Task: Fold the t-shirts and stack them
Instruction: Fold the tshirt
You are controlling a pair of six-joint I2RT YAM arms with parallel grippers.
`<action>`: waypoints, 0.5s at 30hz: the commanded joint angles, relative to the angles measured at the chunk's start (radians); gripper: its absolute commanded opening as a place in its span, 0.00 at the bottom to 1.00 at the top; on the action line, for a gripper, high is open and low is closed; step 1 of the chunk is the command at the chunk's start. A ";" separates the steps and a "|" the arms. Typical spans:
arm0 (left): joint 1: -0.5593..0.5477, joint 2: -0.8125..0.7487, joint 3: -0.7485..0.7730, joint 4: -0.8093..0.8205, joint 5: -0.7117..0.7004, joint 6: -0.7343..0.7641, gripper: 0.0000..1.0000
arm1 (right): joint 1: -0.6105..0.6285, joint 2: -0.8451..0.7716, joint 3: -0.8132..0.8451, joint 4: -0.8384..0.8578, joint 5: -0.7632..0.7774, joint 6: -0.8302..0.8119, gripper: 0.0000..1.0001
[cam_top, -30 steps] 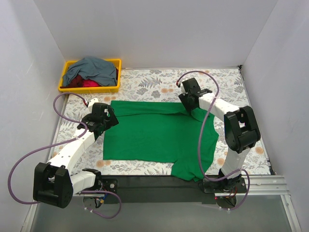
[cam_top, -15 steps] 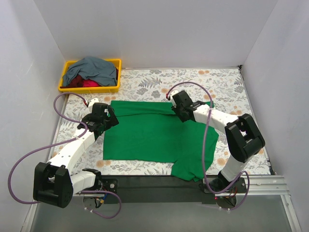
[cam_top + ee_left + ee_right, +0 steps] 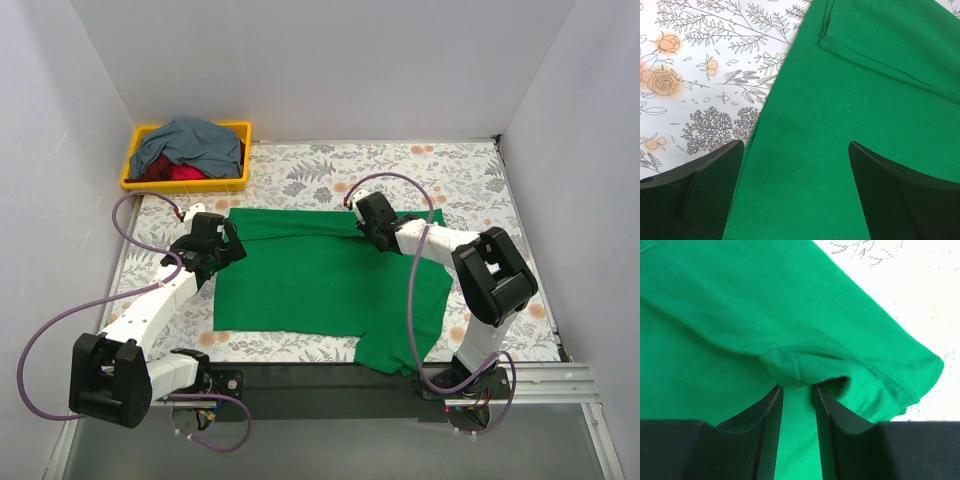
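You are in the folding step on the green t-shirt (image 3: 320, 285), which lies spread flat in the middle of the desk (image 3: 300, 170), between the two arms. The grey-blue shirt (image 3: 190, 145) and the red shirt (image 3: 185, 172) lie heaped in the yellow bin (image 3: 185, 186) at the far left corner, so by my reading the stack is not begun.

Your right pincer (image 3: 797, 387) is drawn close on a small pucker of green cloth near the shirt's far right corner. A ridge of fabric sits pinched between its fingers. Your left pincer (image 3: 796, 145) is spread wide and holds nothing. It hangs over the shirt's left edge, one finger above the bare desk and the other above the cloth.

I judge that the next move calls for a matching hold on the left. Bring that pincer down across the stitched side edge (image 3: 774, 117) and press it together before you lift, so that both sides travel as one.

The shirt is soft matte knit, limp and thin, and it bunches readily at a pinch. One flap with a sewn hem (image 3: 880, 62) is already turned over along the far side. The desk cover is smooth and white, printed with grey foliage and orange flowers. The bin is rigid plastic with straight walls.
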 commanded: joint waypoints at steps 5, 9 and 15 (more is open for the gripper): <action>-0.004 -0.003 0.003 0.007 -0.008 0.010 0.86 | -0.010 0.043 0.023 0.082 0.058 -0.039 0.37; -0.004 -0.003 0.002 0.007 -0.009 0.010 0.85 | -0.013 0.060 0.025 0.087 0.066 -0.047 0.31; -0.004 -0.003 0.003 0.007 -0.009 0.012 0.86 | -0.013 0.026 0.003 0.085 0.073 -0.047 0.03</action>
